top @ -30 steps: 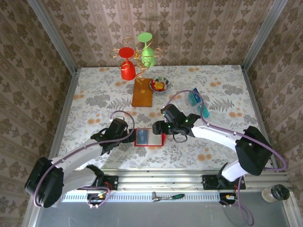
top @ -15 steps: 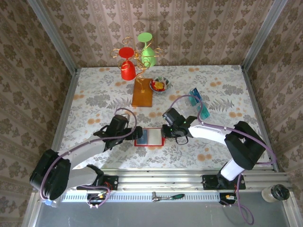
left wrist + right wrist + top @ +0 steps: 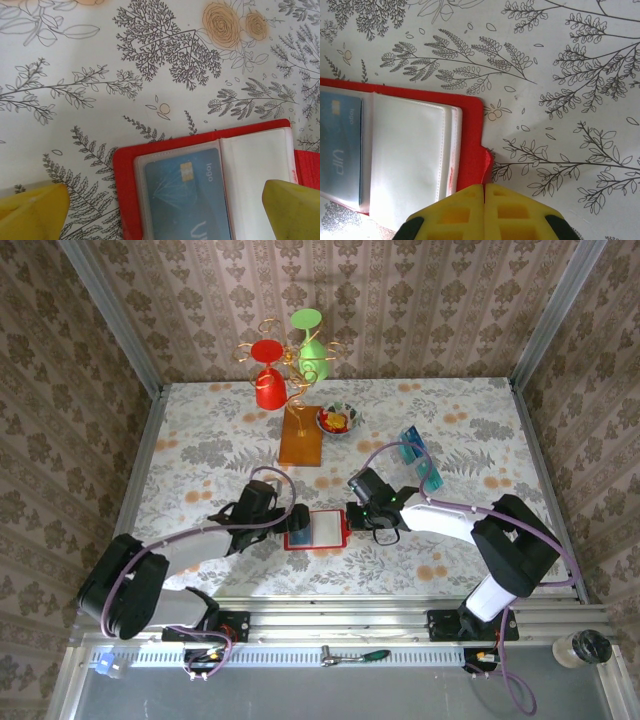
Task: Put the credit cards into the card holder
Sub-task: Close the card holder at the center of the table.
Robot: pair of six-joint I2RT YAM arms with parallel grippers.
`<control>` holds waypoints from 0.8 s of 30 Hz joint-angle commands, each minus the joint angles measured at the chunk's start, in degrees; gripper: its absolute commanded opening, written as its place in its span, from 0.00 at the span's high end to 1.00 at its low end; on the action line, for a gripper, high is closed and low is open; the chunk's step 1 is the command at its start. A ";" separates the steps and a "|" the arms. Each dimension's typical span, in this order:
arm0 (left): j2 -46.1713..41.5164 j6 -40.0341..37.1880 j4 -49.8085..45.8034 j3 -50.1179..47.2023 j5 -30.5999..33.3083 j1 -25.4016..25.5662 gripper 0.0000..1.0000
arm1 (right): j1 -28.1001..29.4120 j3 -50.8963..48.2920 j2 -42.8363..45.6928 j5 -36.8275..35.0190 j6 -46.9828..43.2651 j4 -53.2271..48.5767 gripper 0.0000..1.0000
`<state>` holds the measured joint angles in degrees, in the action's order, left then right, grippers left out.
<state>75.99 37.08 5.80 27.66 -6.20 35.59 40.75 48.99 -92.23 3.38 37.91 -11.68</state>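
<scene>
Loading step: my right claw (image 3: 484,187) has its pads pressed together at the right edge of the glossy red fold-open card holder (image 3: 472,130) just ahead, pinching it or not I cannot tell; my left claw (image 3: 166,186) gapes astride its other half. One teal-blue credit card (image 3: 340,145), sleeved to my left, reads "logo" and seemingly "VIP". Next move, probably: fetch a loose teal card (image 3: 412,445) lying beyond my wrist.

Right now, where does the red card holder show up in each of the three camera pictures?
Top external: the card holder lies open just below the picture's middle.
Left wrist: the card holder sits at bottom centre and right, cut off by the lower edge.
Right wrist: the card holder takes up the left side, from the middle down.
Shared landmark: the teal credit card tucked inside it.
</scene>
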 commanded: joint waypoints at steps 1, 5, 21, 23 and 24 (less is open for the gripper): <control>0.99 1.42 2.76 0.60 -0.89 0.52 0.00 | -0.08 -1.42 -0.30 1.17 1.11 1.39 1.00; 1.92 1.59 3.21 0.90 -0.53 1.24 0.00 | -0.06 -1.85 -0.25 1.88 1.55 2.10 1.00; 3.71 2.29 3.95 2.04 0.46 3.51 0.00 | -0.06 -2.94 0.03 3.74 3.04 4.28 1.00; 3.64 2.36 3.91 2.22 0.48 3.68 0.00 | -0.10 -3.03 -0.08 3.91 3.13 4.40 1.00; 3.64 2.35 3.83 2.28 0.55 3.74 0.00 | -0.06 -3.03 -0.15 4.05 3.13 4.54 1.00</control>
<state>79.13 38.50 9.26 28.32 -5.80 38.79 40.64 47.07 -92.23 5.32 40.27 -7.64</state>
